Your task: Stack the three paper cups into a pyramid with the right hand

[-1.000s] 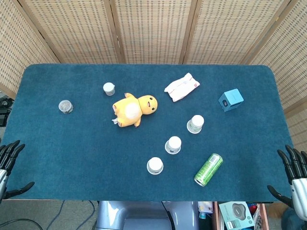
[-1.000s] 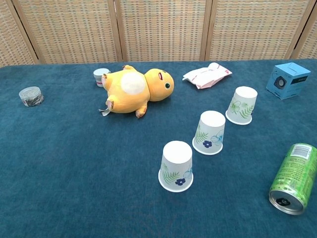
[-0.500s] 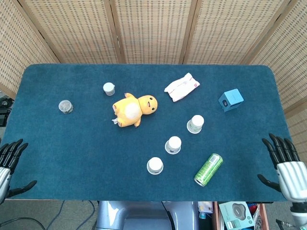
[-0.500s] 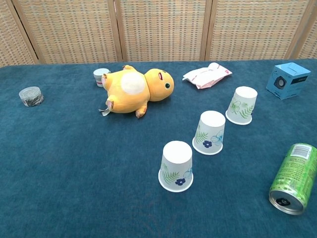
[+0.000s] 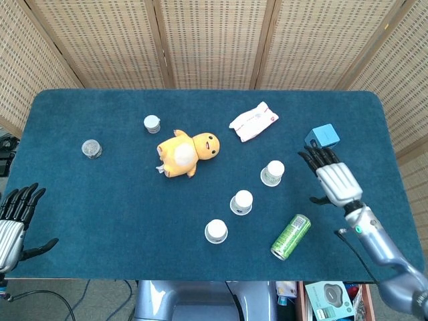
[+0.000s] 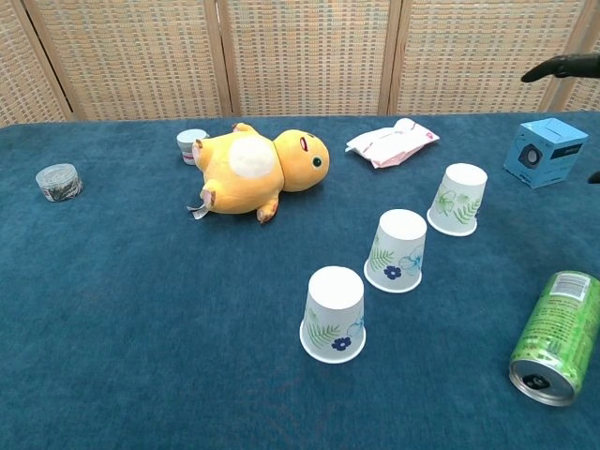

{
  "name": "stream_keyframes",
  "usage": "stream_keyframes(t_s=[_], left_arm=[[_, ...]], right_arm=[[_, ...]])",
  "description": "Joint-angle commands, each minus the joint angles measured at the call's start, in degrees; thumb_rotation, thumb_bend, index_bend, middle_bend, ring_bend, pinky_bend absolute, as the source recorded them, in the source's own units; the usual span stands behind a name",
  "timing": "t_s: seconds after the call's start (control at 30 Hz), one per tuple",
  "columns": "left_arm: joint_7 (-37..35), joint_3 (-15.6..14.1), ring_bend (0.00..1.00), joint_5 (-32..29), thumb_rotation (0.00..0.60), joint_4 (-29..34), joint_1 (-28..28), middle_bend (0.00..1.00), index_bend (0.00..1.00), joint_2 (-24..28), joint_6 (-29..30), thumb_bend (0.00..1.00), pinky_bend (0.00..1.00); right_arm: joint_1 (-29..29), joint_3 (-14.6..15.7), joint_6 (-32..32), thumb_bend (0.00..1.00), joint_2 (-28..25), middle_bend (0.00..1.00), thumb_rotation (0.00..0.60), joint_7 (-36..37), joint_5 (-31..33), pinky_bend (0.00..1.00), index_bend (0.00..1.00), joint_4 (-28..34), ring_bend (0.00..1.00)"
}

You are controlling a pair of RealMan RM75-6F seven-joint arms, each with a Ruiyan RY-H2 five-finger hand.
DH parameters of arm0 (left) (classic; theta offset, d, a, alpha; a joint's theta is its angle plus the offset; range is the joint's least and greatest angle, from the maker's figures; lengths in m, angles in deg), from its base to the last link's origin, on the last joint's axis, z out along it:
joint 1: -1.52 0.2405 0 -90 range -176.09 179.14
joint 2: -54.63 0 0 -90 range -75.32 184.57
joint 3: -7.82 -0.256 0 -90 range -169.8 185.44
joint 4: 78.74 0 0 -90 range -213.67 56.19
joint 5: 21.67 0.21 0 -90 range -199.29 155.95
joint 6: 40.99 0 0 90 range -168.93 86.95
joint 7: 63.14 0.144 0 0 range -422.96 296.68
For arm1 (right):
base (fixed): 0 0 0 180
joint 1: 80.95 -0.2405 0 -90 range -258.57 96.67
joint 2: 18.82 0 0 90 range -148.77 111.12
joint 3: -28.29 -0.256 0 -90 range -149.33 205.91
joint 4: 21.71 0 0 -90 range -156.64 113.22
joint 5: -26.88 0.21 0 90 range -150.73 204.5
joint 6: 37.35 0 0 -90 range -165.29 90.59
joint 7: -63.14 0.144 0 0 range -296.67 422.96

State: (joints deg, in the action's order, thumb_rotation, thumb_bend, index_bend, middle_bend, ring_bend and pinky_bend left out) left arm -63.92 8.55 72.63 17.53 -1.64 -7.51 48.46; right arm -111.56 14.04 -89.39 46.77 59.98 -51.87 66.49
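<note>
Three white paper cups with leaf and flower prints stand upside down in a diagonal row: the near one (image 5: 216, 231) (image 6: 333, 314), the middle one (image 5: 242, 201) (image 6: 396, 249) and the far one (image 5: 272, 172) (image 6: 458, 199). My right hand (image 5: 332, 178) hovers open, fingers spread, to the right of the far cup and apart from it; only a fingertip (image 6: 561, 67) shows at the chest view's right edge. My left hand (image 5: 15, 219) is open at the table's near left corner, holding nothing.
A green can (image 5: 290, 236) (image 6: 555, 337) lies on its side near my right forearm. A blue box (image 5: 322, 138) (image 6: 545, 152) sits just beyond the right hand. A yellow plush duck (image 5: 186, 152), a white packet (image 5: 253, 121), a small white jar (image 5: 152, 124) and a clear lidded tub (image 5: 91, 148) lie further back.
My right hand has swept from the table's near right edge inward and forward, now beside the far cup. My left hand has shifted slightly. The cups have not moved.
</note>
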Motion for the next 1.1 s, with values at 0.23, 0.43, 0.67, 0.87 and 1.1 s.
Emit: stream_keyframes(t_s=[0.23, 0.43, 0.67, 0.87, 1.1], left_arm=[[2.3, 1.2, 0.00, -3.6, 0.600, 0.1, -1.5, 0.00, 0.00, -1.2, -3.2, 0.02, 0.00], [2.4, 1.4, 0.00, -5.1, 0.600, 0.4, -1.8, 0.00, 0.00, -1.1, -4.0, 0.02, 0.00], [2.4, 1.7, 0.00, -6.3, 0.600, 0.3, -2.1, 0.00, 0.00, -1.1, -4.7, 0.02, 0.00], [2.1, 1.8, 0.00, -7.0, 0.600, 0.2, -2.2, 0.00, 0.00, -1.1, -5.0, 0.02, 0.00], [2.0, 1.8, 0.00, -7.3, 0.600, 0.2, -2.4, 0.00, 0.00, -1.0, -5.2, 0.02, 0.00]], right_arm=[[-9.3, -2.2, 10.4, 0.00, 9.7, 0.17, 0.600, -1.1, 9.0, 0.15, 0.10, -12.4, 0.07], [-11.5, -1.2, 12.9, 0.00, 13.4, 0.21, 0.600, -1.4, 11.3, 0.21, 0.13, -17.2, 0.12], [-13.6, -1.2, 15.5, 0.08, 17.9, 0.27, 0.600, 0.0, 14.7, 0.28, 0.19, -22.7, 0.18], [-14.7, -0.9, 16.0, 0.19, 20.5, 0.33, 0.600, 1.0, 15.6, 0.35, 0.25, -26.6, 0.24], [-15.1, -1.1, 15.8, 0.25, 22.7, 0.43, 0.600, 4.5, 14.9, 0.43, 0.37, -29.6, 0.33]])
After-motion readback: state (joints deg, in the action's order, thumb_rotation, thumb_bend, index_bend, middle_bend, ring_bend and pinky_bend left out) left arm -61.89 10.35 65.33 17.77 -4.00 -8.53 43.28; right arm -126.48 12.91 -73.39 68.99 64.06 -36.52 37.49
